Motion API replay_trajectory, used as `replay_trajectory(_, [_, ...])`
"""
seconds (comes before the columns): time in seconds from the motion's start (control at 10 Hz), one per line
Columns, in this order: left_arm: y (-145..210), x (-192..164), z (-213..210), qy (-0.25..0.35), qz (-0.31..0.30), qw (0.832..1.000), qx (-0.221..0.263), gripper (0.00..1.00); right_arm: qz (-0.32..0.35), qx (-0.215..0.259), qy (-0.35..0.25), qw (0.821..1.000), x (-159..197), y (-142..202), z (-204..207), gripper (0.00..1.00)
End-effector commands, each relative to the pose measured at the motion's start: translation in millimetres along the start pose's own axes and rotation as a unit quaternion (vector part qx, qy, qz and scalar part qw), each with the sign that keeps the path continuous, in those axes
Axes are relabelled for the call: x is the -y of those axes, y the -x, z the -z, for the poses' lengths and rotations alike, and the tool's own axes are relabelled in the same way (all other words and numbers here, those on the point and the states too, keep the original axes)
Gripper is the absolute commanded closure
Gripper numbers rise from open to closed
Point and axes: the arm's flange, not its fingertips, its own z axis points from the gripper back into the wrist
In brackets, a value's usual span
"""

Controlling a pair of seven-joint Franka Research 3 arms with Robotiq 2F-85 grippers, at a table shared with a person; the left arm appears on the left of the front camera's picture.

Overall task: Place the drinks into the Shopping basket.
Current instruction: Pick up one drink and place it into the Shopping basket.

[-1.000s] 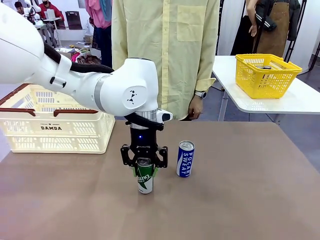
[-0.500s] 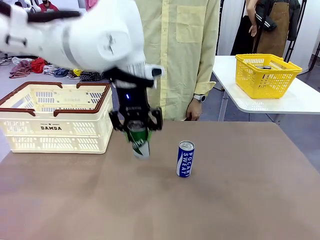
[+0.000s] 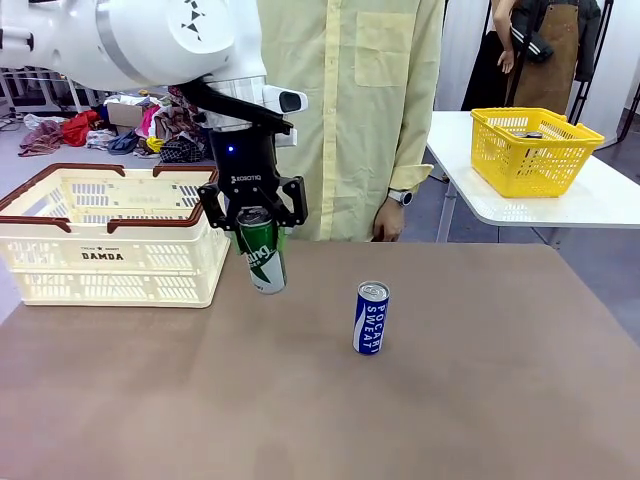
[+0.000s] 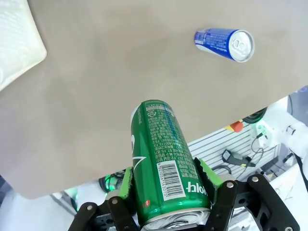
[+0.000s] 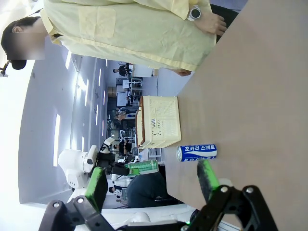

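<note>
The left hand [image 3: 260, 234], pinching the green can [image 3: 264, 266] near its top, has lifted it off the worktop [image 3: 480, 390] and carried it toward ten o'clock. The can hangs just beside the right rim of the Shopping basket [image 3: 120, 262], not yet over it. The blue can [image 3: 370, 320] stands well apart at four o'clock. The right hand [image 5: 153, 179] is spread and empty.

The slim green metal drink can [image 4: 163, 163] is glossy, its printed skin smooth and its top bare silver; the slim blue metal drink can [image 3: 370, 318] shines likewise. The cream-white slotted plastic shopping basket [image 3: 110, 255] looks smooth and faintly glossy. The brown bench [image 3: 450, 400] is matt. The left gripper [image 3: 260, 232] has a matt black casing; the white arm shell [image 3: 150, 35] is glossy.
</note>
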Motion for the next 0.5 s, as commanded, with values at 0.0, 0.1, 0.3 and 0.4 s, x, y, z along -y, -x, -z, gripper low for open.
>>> replay_trajectory(0.0, [10.4, 5.1, -6.1, -0.008, 0.001, 1.000, 0.009, 1.00, -0.009, 0.005, -0.010, 1.000, -2.6, -3.4, 1.1, 0.00])
replay_trajectory(0.1, [10.4, 5.1, -6.1, -0.008, 0.001, 1.000, 0.009, 1.00, -0.009, 0.005, -0.010, 1.000, -2.6, -3.4, 1.1, 0.00])
replay_trajectory(0.3, [-17.4, -14.1, -37.8, -0.021, -0.027, 0.999, 0.043, 1.00, -0.009, 0.005, -0.010, 1.000, -2.6, -3.4, 1.1, 0.00])
replay_trajectory(0.4, [-31.6, -41.8, -74.3, -0.029, -0.036, 0.998, 0.032, 1.00, -0.009, 0.005, -0.010, 1.000, -2.6, -3.4, 1.1, 0.00])
